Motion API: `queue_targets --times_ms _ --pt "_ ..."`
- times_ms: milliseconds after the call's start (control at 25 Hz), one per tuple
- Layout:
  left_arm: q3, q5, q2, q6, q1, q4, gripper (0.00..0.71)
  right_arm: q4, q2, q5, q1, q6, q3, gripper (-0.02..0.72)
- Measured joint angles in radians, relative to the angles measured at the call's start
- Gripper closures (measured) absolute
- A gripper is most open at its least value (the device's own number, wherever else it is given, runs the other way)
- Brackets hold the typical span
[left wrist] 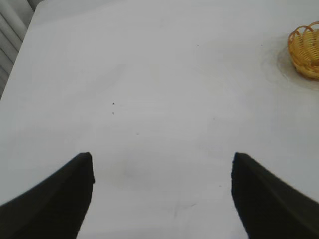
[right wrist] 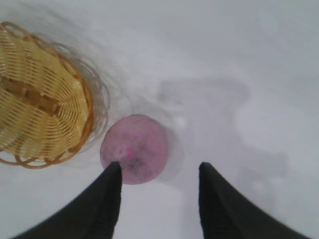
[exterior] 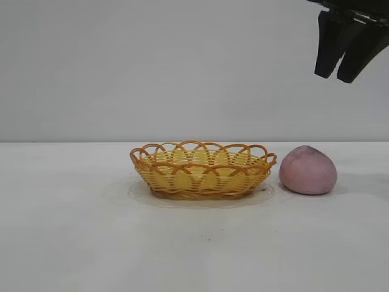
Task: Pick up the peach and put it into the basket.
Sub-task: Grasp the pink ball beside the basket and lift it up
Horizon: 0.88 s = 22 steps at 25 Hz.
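The dusty pink peach rests on the white table just right of the wicker basket, apart from it. High above and a little to the right of the peach hangs my right gripper, open and holding nothing. From its wrist camera the peach lies below, partly behind one fingertip, with the basket beside it. My left gripper is open over bare table, far from the basket, and does not show in the exterior view.
A faint ring mark on the table surrounds the basket's base. White tabletop stretches to the left and front, with a plain grey wall behind.
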<state>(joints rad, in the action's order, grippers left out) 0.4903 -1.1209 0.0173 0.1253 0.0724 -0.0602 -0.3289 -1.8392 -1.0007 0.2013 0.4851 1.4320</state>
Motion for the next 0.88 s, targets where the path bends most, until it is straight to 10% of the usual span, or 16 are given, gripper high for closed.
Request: queue_targets --times_ms 880 --pt "0.0 0.0 0.0 0.0 -0.002 0.0 0.206 0.099 -0.246 -0.164 0.087 -0.127 0.183 0.398"
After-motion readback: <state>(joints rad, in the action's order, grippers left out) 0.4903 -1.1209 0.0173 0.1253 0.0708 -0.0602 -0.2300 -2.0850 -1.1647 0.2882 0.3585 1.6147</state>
